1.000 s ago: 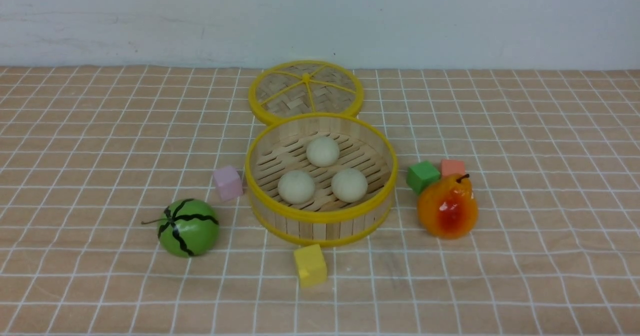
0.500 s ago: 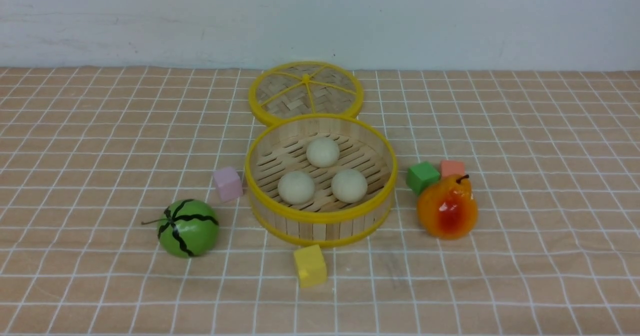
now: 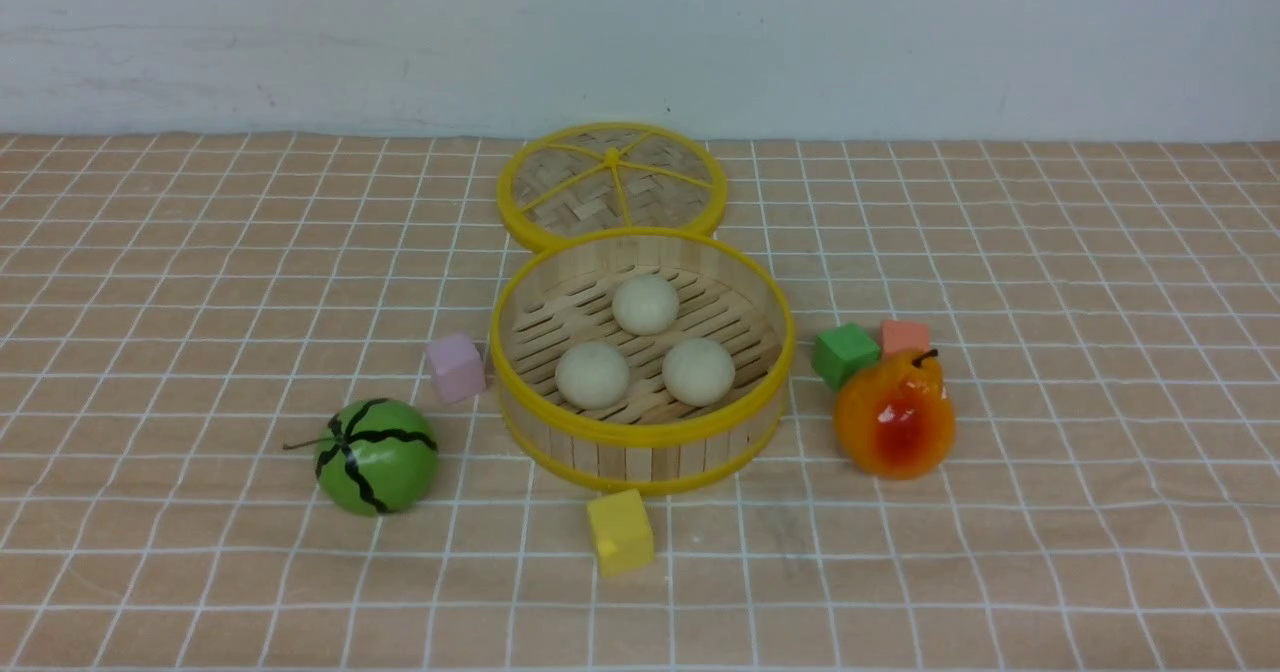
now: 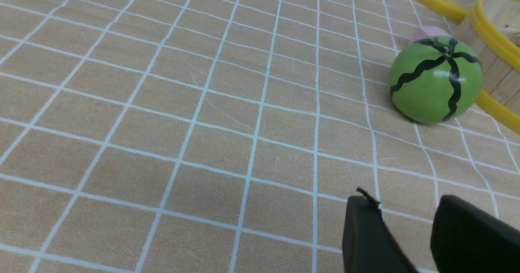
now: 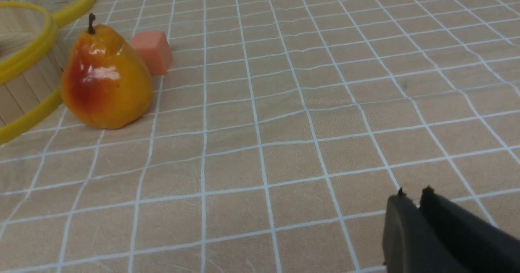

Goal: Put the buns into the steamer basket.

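Observation:
Three off-white buns lie on the slatted floor of the steamer basket (image 3: 640, 440): one at the back (image 3: 646, 303), one front left (image 3: 592, 374), one front right (image 3: 699, 370). The basket's wall also shows in the left wrist view (image 4: 500, 68) and the right wrist view (image 5: 16, 92). Neither arm shows in the front view. My left gripper (image 4: 406, 202) hangs open and empty over bare cloth, short of the green melon ball. My right gripper (image 5: 415, 193) is shut and empty over bare cloth, well away from the pear.
A flat woven lid (image 3: 611, 184) lies behind the basket. A green striped melon ball (image 3: 377, 454) and a pink cube (image 3: 456, 365) are at its left. A yellow cube (image 3: 620, 530) is in front. A green cube (image 3: 845, 353), a salmon cube (image 3: 905, 335) and an orange-red pear (image 3: 895, 413) are at its right.

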